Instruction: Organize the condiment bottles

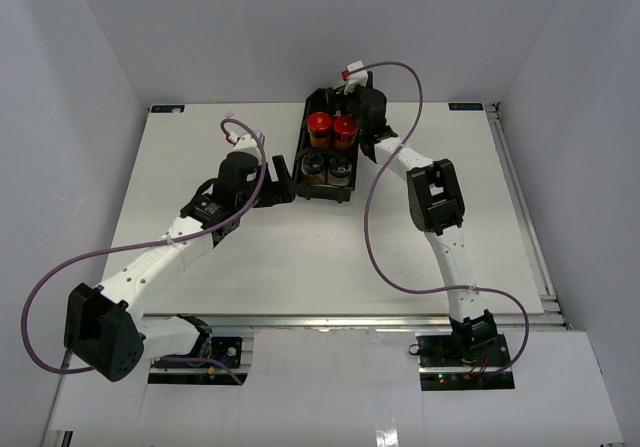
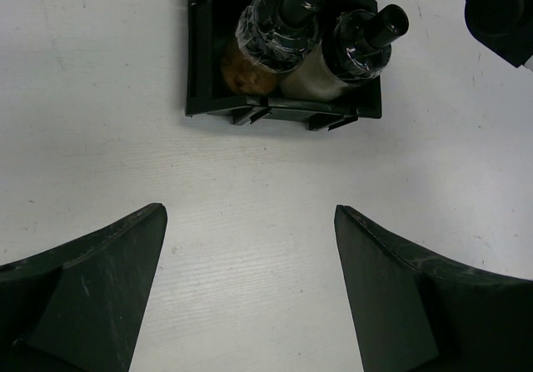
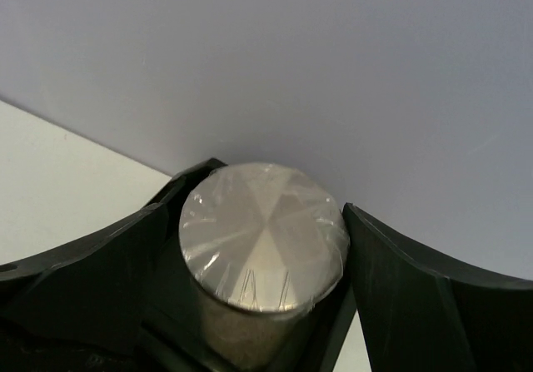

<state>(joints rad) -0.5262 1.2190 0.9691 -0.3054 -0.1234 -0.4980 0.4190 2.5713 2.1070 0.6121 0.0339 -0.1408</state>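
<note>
Flanking the grey-lid bottle (image 3: 262,247) on both sides with the right gripper (image 3: 260,218), at the far end of the tray (image 1: 312,192). Just past the red-cap bottles (image 1: 332,127) and the dark-cap bottles (image 2: 321,35), both pairs sitting in their own boxes. Hanging wide open with the left gripper (image 2: 250,210) above the table (image 2: 250,164). Looks like putting in the last bottle. Next: back the open right gripper away. Cannot see the bottle's bottom, or whether standing yet.

Two amber bottles (image 1: 319,124) (image 1: 345,127) with red caps, two pale bottles (image 2: 279,22) (image 2: 362,43) with dark caps and one cream bottle (image 3: 262,247) under a flat grey lid make five in all. Also pictured: one long black tray (image 2: 279,110), one white tabletop (image 1: 300,257), and two white robot arms (image 1: 160,257) (image 1: 440,217) trailing two purple cables (image 1: 40,297) (image 1: 375,237).
</note>
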